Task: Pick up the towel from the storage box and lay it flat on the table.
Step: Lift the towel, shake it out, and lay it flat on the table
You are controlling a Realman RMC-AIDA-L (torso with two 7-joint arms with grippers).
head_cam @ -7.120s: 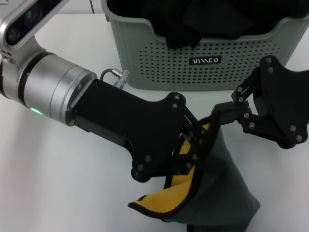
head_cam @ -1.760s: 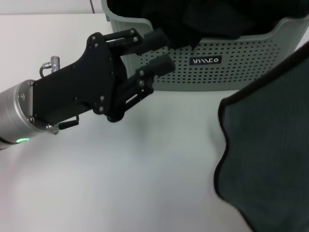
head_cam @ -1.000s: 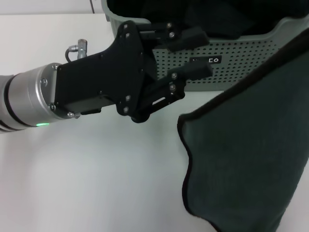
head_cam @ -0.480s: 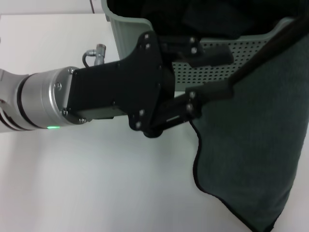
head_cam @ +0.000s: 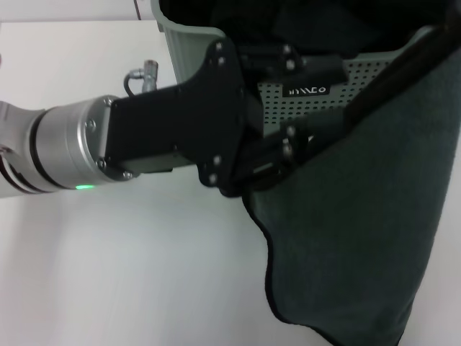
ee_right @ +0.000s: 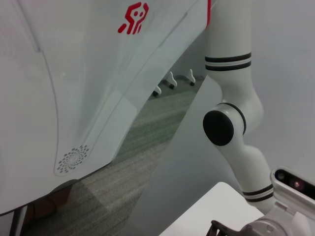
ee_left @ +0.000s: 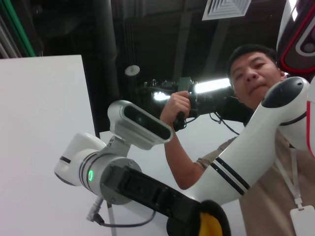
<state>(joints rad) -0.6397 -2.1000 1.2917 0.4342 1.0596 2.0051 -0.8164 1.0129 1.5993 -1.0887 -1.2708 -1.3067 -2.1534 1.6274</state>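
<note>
The towel (head_cam: pixel 360 231) hangs dark grey-green side out in front of the right half of the storage box (head_cam: pixel 189 54). Its black top edge slants up to the upper right, out of the head view. My left gripper (head_cam: pixel 328 97) reaches in from the left, open. Its upper finger lies across the box front, and its lower finger lies right at the towel's upper-left edge. In the left wrist view my right gripper (ee_left: pixel 189 221) shows farther off, with a bit of the towel's yellow side (ee_left: pixel 209 226) at its tip. The white table (head_cam: pixel 108 274) lies below.
More dark cloth (head_cam: pixel 324 25) fills the storage box, which stands at the table's far side. In the left wrist view a person (ee_left: pixel 251 78) holds a camera behind the robot. The right wrist view shows the robot's white body and a white arm (ee_right: pixel 231 113).
My left gripper has let go of the towel, risen a little and come back to the towel's upper-left edge. The towel has swung left, and its lower edge now hangs further left.
</note>
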